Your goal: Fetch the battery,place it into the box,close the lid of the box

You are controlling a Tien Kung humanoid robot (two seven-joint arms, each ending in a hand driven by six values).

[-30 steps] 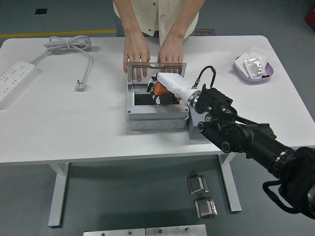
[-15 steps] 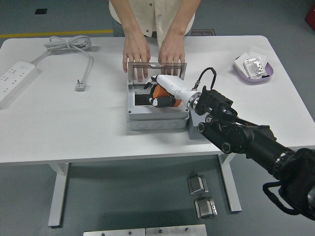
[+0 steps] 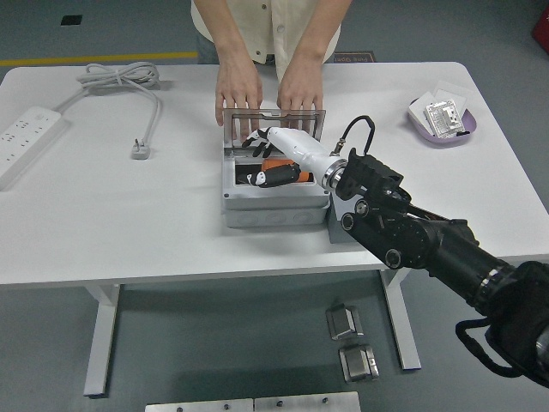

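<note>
The grey box (image 3: pixel 274 209) stands mid-table with its clear lid (image 3: pixel 274 118) raised at the far side. A person's two hands (image 3: pixel 238 90) rest on the table behind the lid and steady it. An orange battery (image 3: pixel 279 172) lies inside the box. My right hand (image 3: pixel 260 153), white with dark fingertips, hovers over the box's opening. Its fingers (image 3: pixel 254 140) are spread toward the lid, off the battery, while the thumb stays low across the battery's front. The left arm does not show.
A white power strip (image 3: pixel 26 137) with its coiled cable (image 3: pixel 124 79) and plug (image 3: pixel 141 150) lies at the far left. A purple tray (image 3: pixel 418 123) with white parts sits at the far right. My black forearm (image 3: pixel 412 232) crosses the table's front right.
The hand held the battery in the box, then its fingers lifted and spread away from it. The person's hands stayed at the lid.
</note>
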